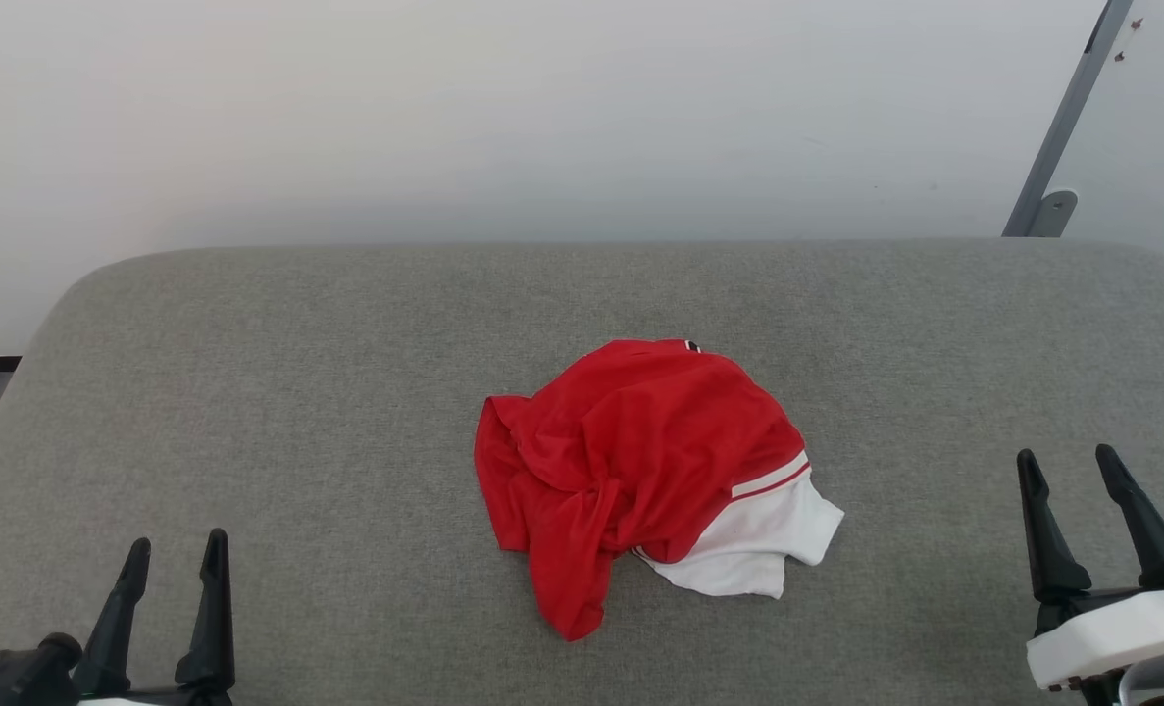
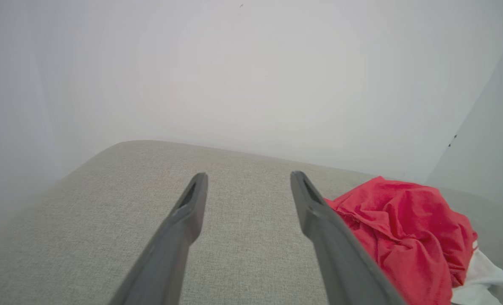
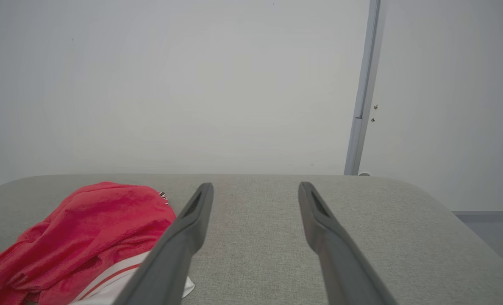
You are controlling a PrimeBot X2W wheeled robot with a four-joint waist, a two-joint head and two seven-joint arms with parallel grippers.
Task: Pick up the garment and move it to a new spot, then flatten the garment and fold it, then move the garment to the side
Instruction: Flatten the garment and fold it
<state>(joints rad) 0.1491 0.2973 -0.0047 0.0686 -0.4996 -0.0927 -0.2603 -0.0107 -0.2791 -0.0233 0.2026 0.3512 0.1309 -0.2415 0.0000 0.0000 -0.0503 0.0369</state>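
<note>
The garment lies crumpled in a heap at the middle of the grey padded surface; it is bright red, with a white panel edged by red-and-white stripes poking out at its lower right. My left gripper stands open at the lower left, well apart from the cloth. Over at the lower right my right gripper is open too, nothing between its fingers. In the left wrist view the garment sits to the right of the open left gripper. In the right wrist view the garment lies left of the open right gripper.
The grey surface has rounded corners and ends at a pale wall behind. A grey metal post leans at the back right, also visible as a post in the right wrist view. Bare fabric lies all around the heap.
</note>
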